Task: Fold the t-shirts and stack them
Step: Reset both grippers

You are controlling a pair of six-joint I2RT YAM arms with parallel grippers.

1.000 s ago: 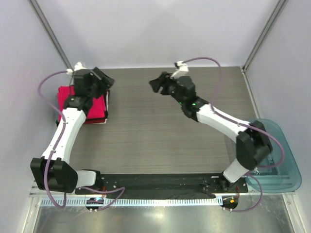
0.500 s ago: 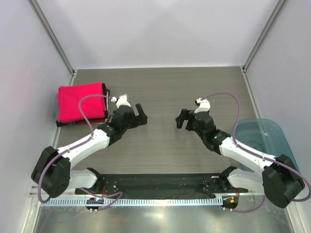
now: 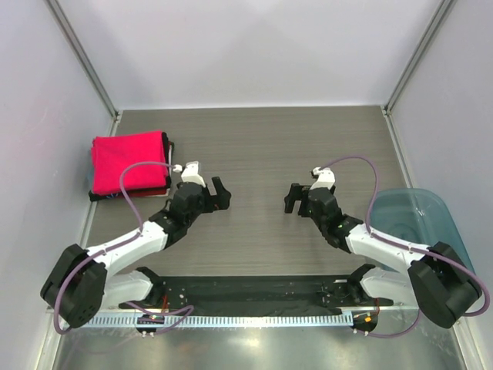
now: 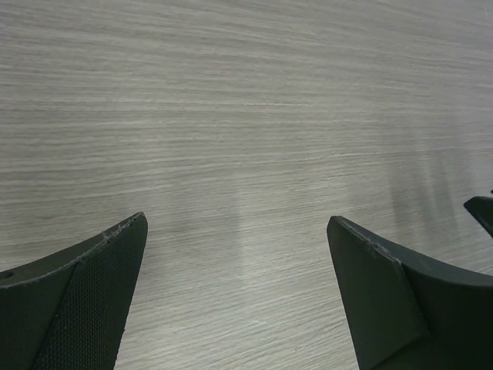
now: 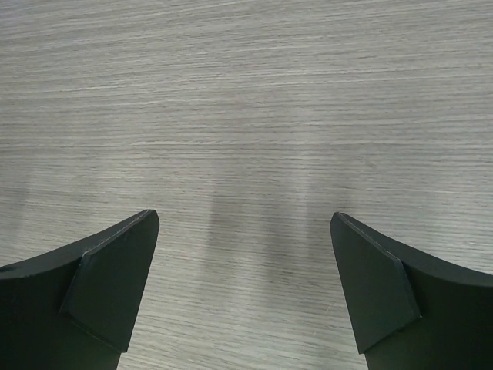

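At the far left of the bench (image 3: 254,135) lie the tees (image 3: 129,159), folded into a squared pile. A bright red-pink one is on top, and darker edges show along the right and near sides. The pile sits close to the left wall, which we judge keeps it out of the working middle and still within the left arm's reach.

The left hand (image 3: 218,194) is near the middle of the bench, well apart from the pile and pointing right. Its wrist view shows the fingers spread wide with only wood grain between them, so it is released and carries nothing. The right hand (image 3: 292,199) faces it from the other side, pointing left. It too is spread apart and holds nothing, with bare bench under the gap. Both arms are drawn in low toward their bases, and we read that as a neutral pose, not a reach.

At the near right, on the corner of the bench, stands the teal tub (image 3: 435,210). We can make out no cloth inside it.

With no loose tee in view, we judge the folding and stacking done, or nearly so.
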